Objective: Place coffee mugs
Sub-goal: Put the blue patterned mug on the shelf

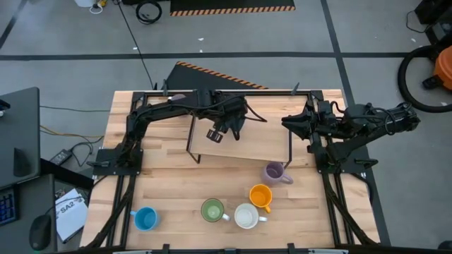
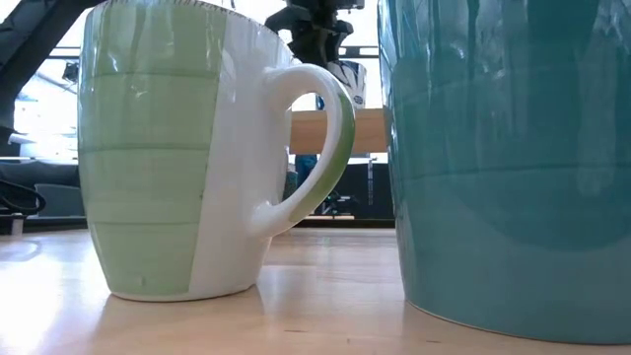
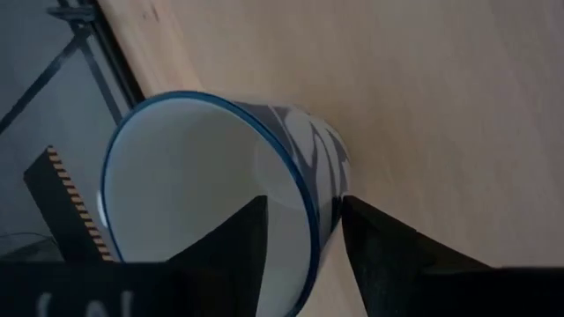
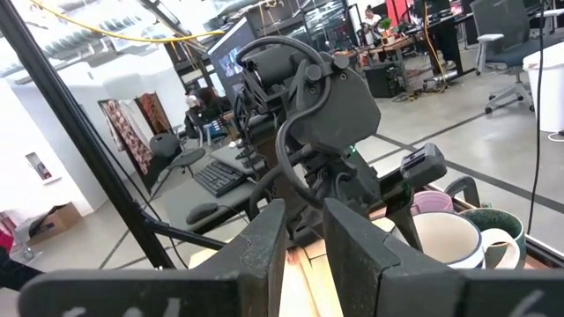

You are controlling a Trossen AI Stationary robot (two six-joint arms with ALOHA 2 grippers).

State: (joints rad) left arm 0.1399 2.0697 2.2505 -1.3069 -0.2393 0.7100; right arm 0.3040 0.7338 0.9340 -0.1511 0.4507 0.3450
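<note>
While the left claw [image 1: 224,131] reaches over the raised wooden shelf [image 1: 244,144] at the upper middle of the high view, its two dark fingers [image 3: 233,242] straddle the rim of a white patterned mug [image 3: 216,185] with a blue edge. One finger sits inside the mug's mouth and the other outside its wall, the jaws parted and a little slack around the rim, and the mug stands on the pale wood of the shelf. The right claw [image 1: 291,121] waits at the upper right of the counter [image 1: 176,187], beside the shelf's right end; whether its fingers hold anything I cannot tell. Five more mugs stand on the counter in the lower half of the high view: a blue mug [image 1: 145,219] at lower left, a green mug [image 1: 212,210], a white mug [image 1: 246,216] just beside it, an orange mug [image 1: 261,196] touching or nearly touching the white one, and a lavender mug [image 1: 275,173] near the shelf's front right leg.
</note>
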